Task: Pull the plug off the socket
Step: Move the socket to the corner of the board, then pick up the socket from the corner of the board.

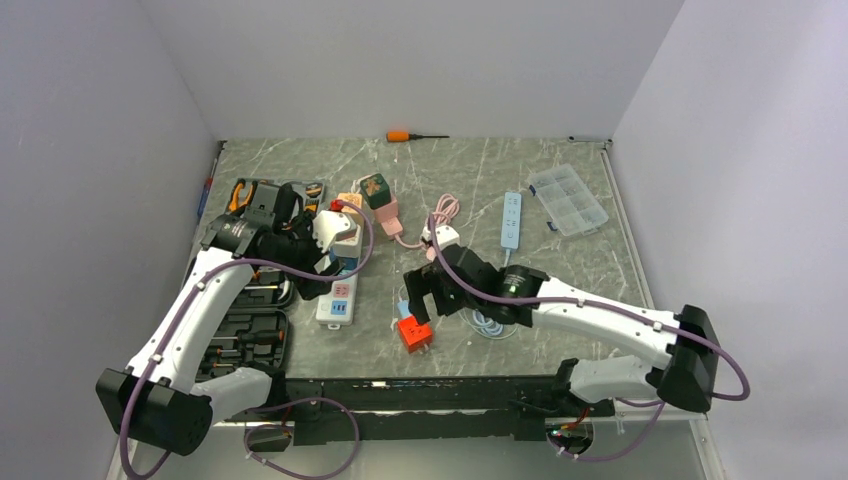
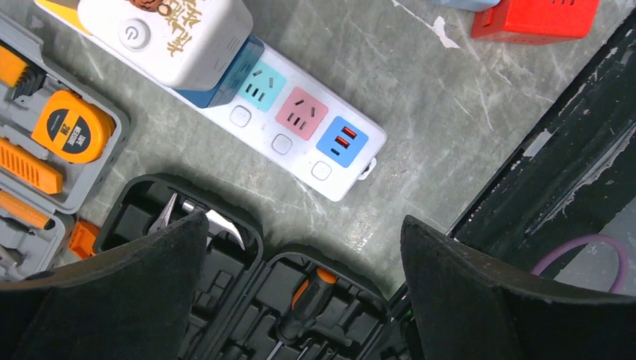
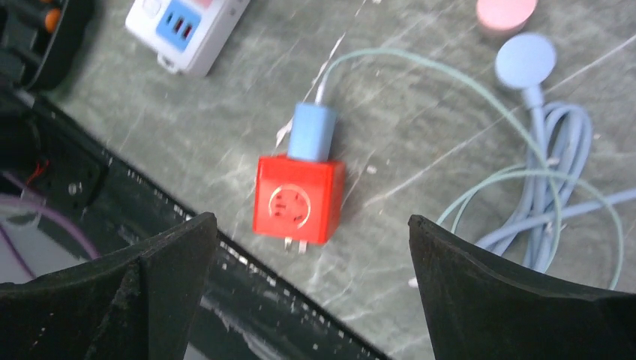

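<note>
A red cube socket [image 1: 414,333] lies near the table's front edge, with a light blue plug [image 3: 311,132] seated in its far face; in the right wrist view the red cube socket [image 3: 298,199] shows its prongs pointing toward the black rail. My right gripper [image 1: 424,296] hovers open just above the cube, and in its wrist view my right gripper [image 3: 311,289] is empty. My left gripper [image 1: 305,262] is open over the white power strip [image 2: 300,124], which carries a white adapter [image 2: 169,34] on a blue plug; in its wrist view my left gripper [image 2: 304,292] is empty.
An open black tool case [image 1: 245,340] lies at the left. Coiled pale blue cable [image 3: 547,195] lies right of the cube. A pink cable [image 1: 440,215], a small blue strip [image 1: 511,220], a clear organizer box [image 1: 568,199] and an orange screwdriver [image 1: 410,135] lie farther back. A black rail [image 1: 430,392] runs along the front edge.
</note>
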You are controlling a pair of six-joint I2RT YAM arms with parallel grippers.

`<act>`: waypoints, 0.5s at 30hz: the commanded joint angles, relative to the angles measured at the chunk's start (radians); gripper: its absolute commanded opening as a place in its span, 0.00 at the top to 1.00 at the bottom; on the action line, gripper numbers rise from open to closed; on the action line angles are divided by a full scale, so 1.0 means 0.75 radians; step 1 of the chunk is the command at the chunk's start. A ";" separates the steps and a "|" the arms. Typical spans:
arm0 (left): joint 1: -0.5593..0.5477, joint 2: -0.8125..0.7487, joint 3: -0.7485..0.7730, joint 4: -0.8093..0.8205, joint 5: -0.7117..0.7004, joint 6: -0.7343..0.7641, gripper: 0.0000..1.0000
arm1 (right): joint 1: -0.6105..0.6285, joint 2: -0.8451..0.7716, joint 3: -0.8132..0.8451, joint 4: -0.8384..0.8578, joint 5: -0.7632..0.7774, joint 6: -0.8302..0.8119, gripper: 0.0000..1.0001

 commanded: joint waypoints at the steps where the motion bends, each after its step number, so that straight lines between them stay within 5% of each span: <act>1: 0.007 0.015 0.034 0.009 0.084 -0.013 0.01 | 0.060 -0.063 -0.045 -0.163 0.007 0.100 0.00; 15: 0.007 -0.010 0.026 0.020 0.076 -0.033 0.01 | 0.178 0.251 -0.052 0.220 0.243 -0.001 0.00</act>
